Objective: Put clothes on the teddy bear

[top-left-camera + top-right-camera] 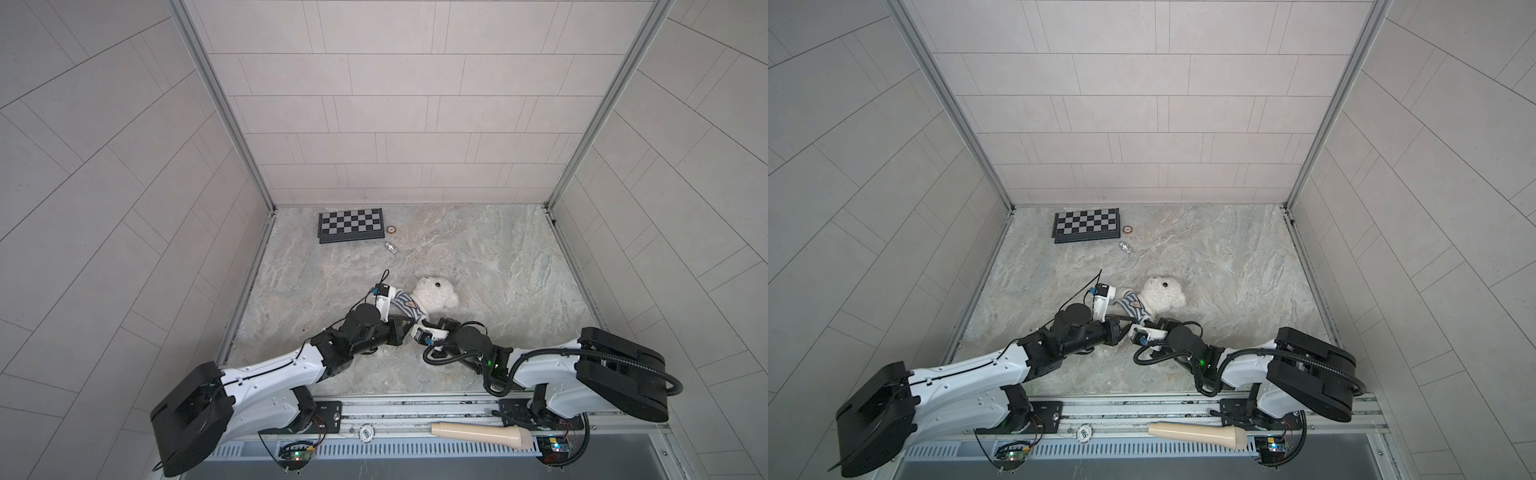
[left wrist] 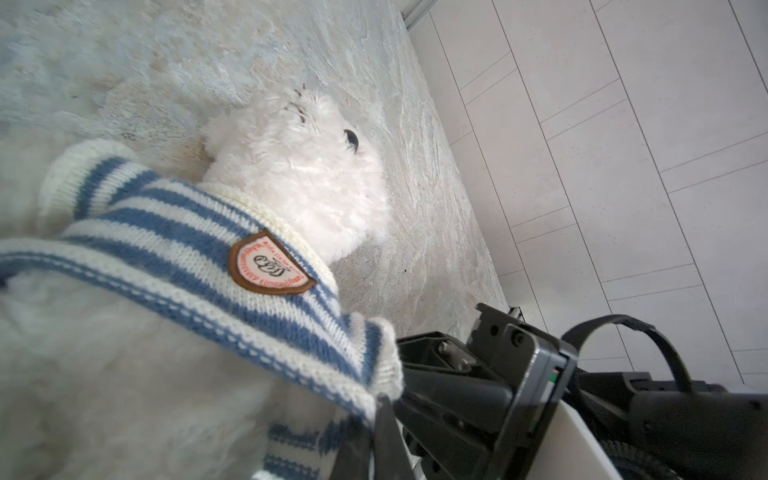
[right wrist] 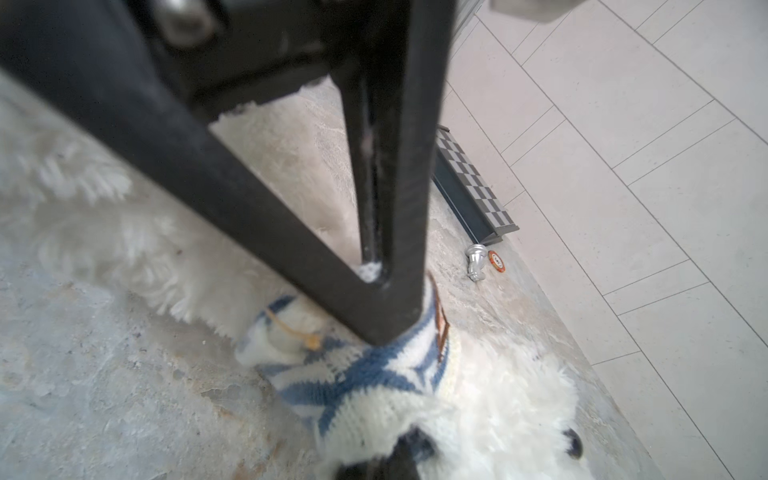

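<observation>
The teddy bear (image 1: 436,293) (image 1: 1163,293) lies in the middle of the marble table, white and fluffy. A blue-and-white striped sweater (image 1: 405,305) (image 1: 1131,303) is bunched round its neck and chest. In the left wrist view my left gripper (image 2: 372,411) is shut on the sweater's (image 2: 187,232) hem, below the bear's head (image 2: 299,166). My right gripper (image 3: 390,457) is shut on a fold of the sweater (image 3: 361,374) next to the bear's face (image 3: 511,399). Both grippers meet at the bear's near side in the top views: left gripper (image 1: 412,322), right gripper (image 1: 430,320).
A folded chessboard (image 1: 351,224) (image 1: 1087,224) lies at the back left. Beside it are a silver chess piece (image 1: 390,247) (image 3: 476,262) and a small orange ring (image 1: 390,229) (image 3: 496,262). A beige handle-shaped object (image 1: 482,434) rests on the front rail.
</observation>
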